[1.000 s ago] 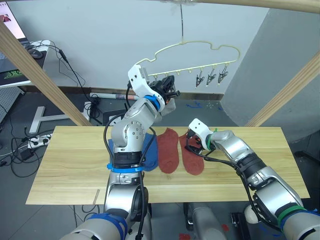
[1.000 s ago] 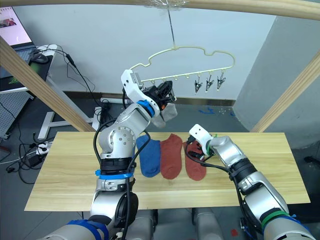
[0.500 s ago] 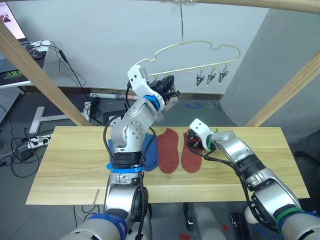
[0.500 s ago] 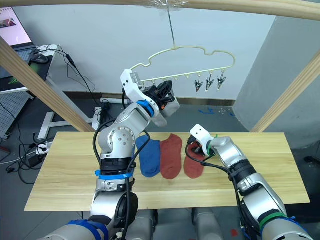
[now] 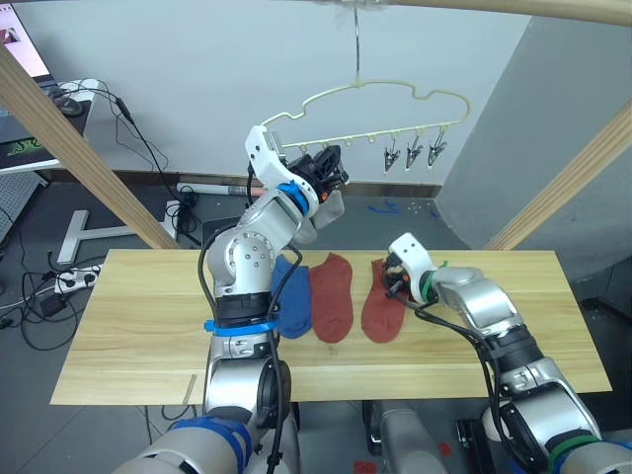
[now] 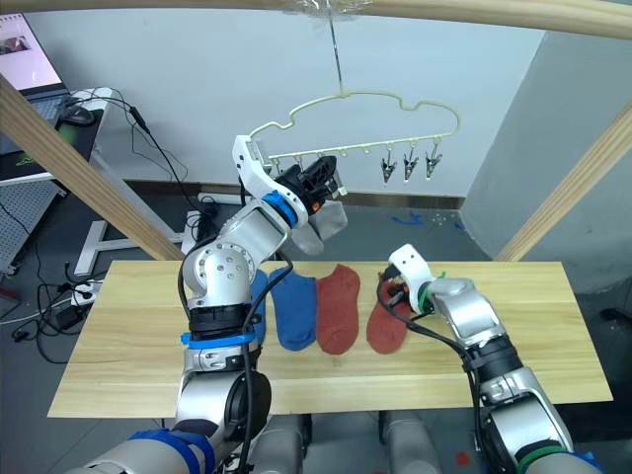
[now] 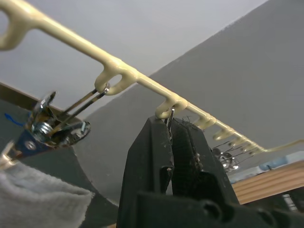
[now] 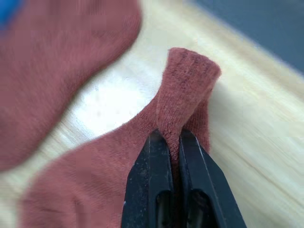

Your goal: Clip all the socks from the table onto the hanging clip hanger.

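The right hand (image 8: 172, 142) is pinched tight on the cuff fold of a red sock (image 5: 380, 311), which lies on the table (image 5: 138, 326) at about 3 o'clock from a second red sock (image 5: 332, 296). A blue sock (image 5: 293, 296) lies at 9 o'clock of that one. The left hand (image 7: 170, 130) is raised to the hanger (image 5: 390, 94), its fingers closed around a clip's wire at the hanger's bar. A grey sock (image 6: 321, 227) hangs just below that hand. Three free clips (image 5: 413, 153) hang at the hanger's 3 o'clock end.
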You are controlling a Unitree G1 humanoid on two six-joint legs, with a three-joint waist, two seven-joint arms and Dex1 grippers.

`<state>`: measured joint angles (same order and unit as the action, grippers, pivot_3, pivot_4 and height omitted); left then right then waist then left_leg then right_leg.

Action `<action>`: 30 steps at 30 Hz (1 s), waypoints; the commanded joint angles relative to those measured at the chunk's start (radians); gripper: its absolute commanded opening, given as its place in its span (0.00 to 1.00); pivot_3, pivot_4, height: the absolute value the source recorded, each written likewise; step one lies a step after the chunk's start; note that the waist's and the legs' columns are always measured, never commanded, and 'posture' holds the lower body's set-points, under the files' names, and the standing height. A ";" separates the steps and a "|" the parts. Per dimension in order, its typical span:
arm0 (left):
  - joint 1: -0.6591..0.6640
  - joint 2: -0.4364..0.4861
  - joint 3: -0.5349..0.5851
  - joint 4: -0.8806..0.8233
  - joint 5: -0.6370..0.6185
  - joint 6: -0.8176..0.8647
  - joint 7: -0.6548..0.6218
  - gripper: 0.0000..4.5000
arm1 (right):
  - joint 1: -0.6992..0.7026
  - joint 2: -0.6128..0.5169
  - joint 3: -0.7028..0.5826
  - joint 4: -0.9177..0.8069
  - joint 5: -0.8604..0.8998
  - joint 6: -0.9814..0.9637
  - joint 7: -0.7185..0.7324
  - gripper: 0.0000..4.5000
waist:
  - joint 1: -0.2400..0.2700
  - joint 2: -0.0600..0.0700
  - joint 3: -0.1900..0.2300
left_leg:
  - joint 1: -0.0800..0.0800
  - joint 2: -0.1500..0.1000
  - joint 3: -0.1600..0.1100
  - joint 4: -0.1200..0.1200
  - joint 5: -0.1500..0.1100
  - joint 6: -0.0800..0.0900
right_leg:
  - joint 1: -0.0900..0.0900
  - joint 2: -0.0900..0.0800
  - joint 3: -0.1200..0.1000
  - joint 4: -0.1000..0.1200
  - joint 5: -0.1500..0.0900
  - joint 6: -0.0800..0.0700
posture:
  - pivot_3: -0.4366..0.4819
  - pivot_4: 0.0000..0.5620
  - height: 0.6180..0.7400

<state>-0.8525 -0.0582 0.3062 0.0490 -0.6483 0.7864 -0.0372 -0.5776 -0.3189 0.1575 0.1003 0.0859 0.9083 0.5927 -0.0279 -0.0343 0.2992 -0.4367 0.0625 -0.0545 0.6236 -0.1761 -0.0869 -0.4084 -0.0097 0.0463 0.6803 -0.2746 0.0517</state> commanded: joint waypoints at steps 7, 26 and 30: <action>-0.058 0.019 0.052 0.002 -0.120 0.056 0.019 0.03 | -0.059 0.158 -0.281 -0.346 0.250 0.312 -0.108 0.00 | -0.003 0.000 0.000 | 0.000 0.000 0.000 0.000 0.000 0.000 | 0.000 0.000 0.000 0.000 0.000 0.000 | 0.46 0.41 1.00; -0.090 0.011 0.105 0.045 -0.256 0.081 0.114 0.03 | -0.240 0.234 -0.365 -0.259 0.414 0.330 -0.203 0.00 | -0.003 0.000 0.000 | -0.001 0.000 0.000 -0.001 0.000 0.000 | -0.001 0.000 -0.001 0.000 0.000 0.000 | 0.47 0.38 1.00; -0.086 0.011 0.096 0.040 -0.256 0.082 0.114 0.03 | -0.249 0.230 -0.355 -0.262 0.430 0.334 -0.215 0.00 | -0.003 0.000 0.000 | -0.001 0.000 0.000 -0.001 0.000 0.000 | -0.001 0.000 -0.001 0.000 0.000 0.000 | 0.47 0.38 1.00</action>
<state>-0.9178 -0.0456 0.4249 0.1261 -0.8832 0.8690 0.0783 -0.8054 -0.0866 -0.1932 -0.1396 0.4927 1.2501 0.3817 -0.0312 -0.0340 0.2989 -0.4378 0.0625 -0.0548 0.6230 -0.1761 -0.0869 -0.4096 -0.0097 0.0451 0.6803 -0.2744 0.0515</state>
